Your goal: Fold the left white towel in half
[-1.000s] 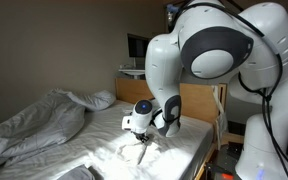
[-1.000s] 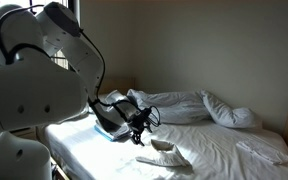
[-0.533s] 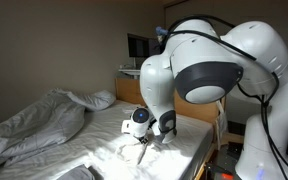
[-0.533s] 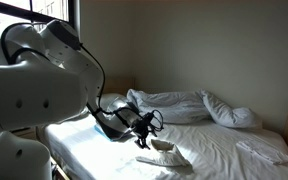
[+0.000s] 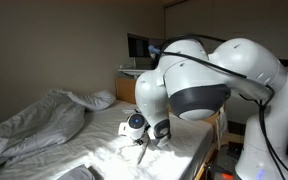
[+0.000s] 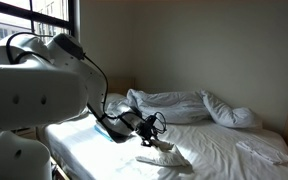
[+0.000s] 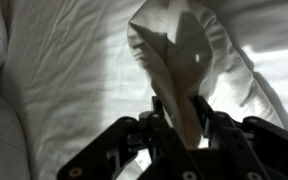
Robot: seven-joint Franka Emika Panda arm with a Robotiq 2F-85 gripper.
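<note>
The left white towel (image 7: 189, 45) lies on the bed sheet with one edge pinched up into a ridge. In the wrist view my gripper (image 7: 181, 108) has its two fingers closing on both sides of that raised fold. In both exterior views the gripper (image 5: 141, 143) (image 6: 151, 132) sits low over the mattress near the bed's side edge. The towel (image 6: 164, 156) spreads out from under it, and its far part shows as a bright patch (image 5: 132, 153). The pinched spot itself is hidden behind the fingers in the exterior views.
A big rumpled duvet (image 6: 184, 104) (image 5: 34, 125) is heaped along the wall side of the bed, beside a pillow (image 5: 96, 98). Another small white cloth (image 6: 264, 150) lies on the far side of the sheet. A wooden headboard (image 5: 132, 74) stands behind the arm.
The jaws have gone from wide open to closing on the towel's raised fold. The arm's upper links have swung round while the hand stayed low over the same spot.
</note>
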